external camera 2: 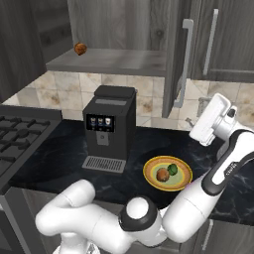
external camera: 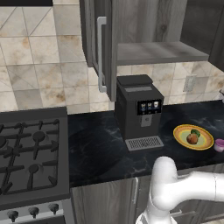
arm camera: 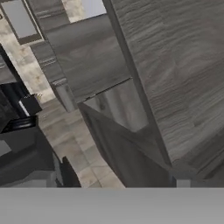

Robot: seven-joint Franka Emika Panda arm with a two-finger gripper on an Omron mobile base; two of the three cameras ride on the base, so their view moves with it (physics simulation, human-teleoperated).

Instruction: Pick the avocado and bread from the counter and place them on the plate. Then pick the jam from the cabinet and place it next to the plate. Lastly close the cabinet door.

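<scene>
While the gripper (external camera 2: 202, 133) sits at the right of the right base view with its jaws spread wide and nothing between them, I see it raised beside the open cabinet door (external camera 2: 179, 59), just right of the door's long silver handle (external camera 2: 184, 63). In the hand view the wood-grain door (arm camera: 175, 74) takes up the right side, with the cabinet's other open door at upper centre; I cannot tell whether the fingers touch the door. Below the gripper, at lower centre of the right base view, the plate (external camera 2: 151, 173) rests on the black counter (external camera 2: 59, 158) with the bread (external camera 2: 162, 174) and the avocado (external camera 2: 172, 169) lying on it side by side. In the left base view the jam (external camera: 219, 145) stands at the right edge, just beside the plate (external camera: 181, 133). A black coffee machine (external camera 2: 108, 128) stands left of the plate, and the stove (external camera: 28, 153) fills the lower left. A small brown lump (external camera 2: 80, 48) sits on the cabinet (external camera 2: 114, 20) shelf at upper left.
</scene>
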